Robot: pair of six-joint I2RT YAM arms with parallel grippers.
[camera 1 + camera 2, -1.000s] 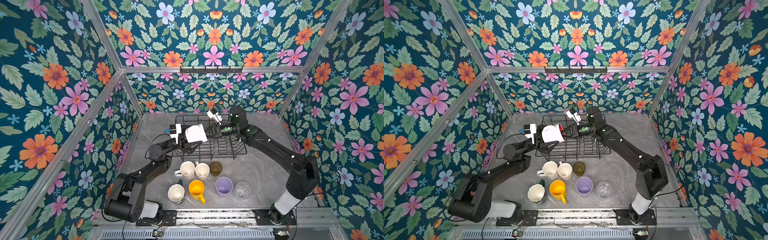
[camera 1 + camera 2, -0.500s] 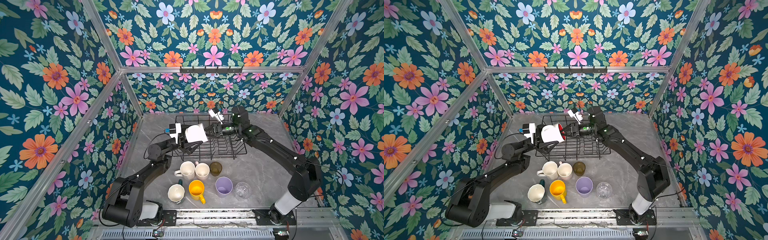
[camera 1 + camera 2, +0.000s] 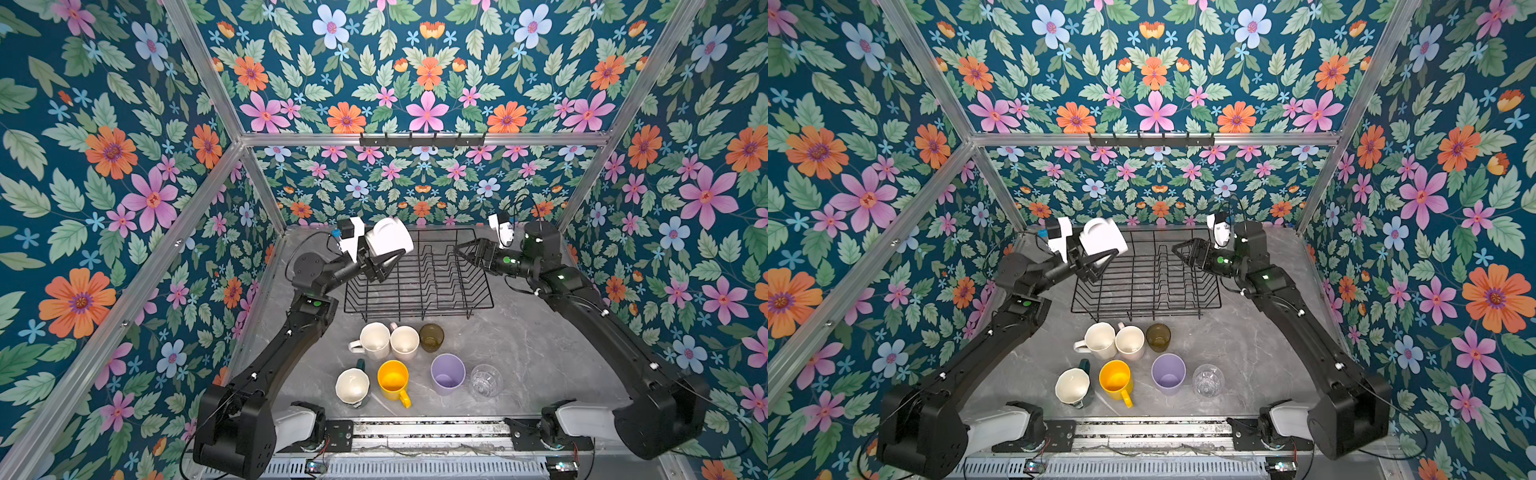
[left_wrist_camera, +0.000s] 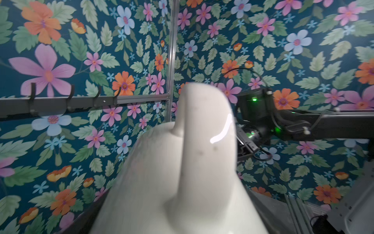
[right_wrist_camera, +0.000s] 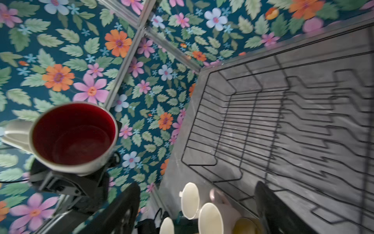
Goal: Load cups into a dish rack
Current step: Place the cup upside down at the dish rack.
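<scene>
L gripper point(image 3: 390, 262) is clenched on the white ceramic mug w/ red inside point(image 3: 388, 237). Mug is held aloft on its side, mouth toward the R arm, above the far L corner of the black wire dish rack point(image 3: 415, 305). R gripper point(image 3: 466, 252) is released: jaws wide, nothing between them, hovering over the rack's R end.

Rack holds 0 cups. 7 stand upright on the grey marble-look table point(image 3: 519, 345) in front of it:
- white mug point(image 3: 374, 338)
- pale pink mug point(image 3: 404, 340), just beside the white one
- olive-brown glass point(image 3: 431, 336)
- dark green mug w/ cream inside point(image 3: 352, 386)
- yellow mug point(image 3: 392, 380)
- lilac tumbler point(image 3: 446, 374)
- clear glass point(image 3: 484, 380)

Judgement: barely begun, 0 of 8 loaded. 1st mug looks ready to go in; the other 7 are untouched.
</scene>
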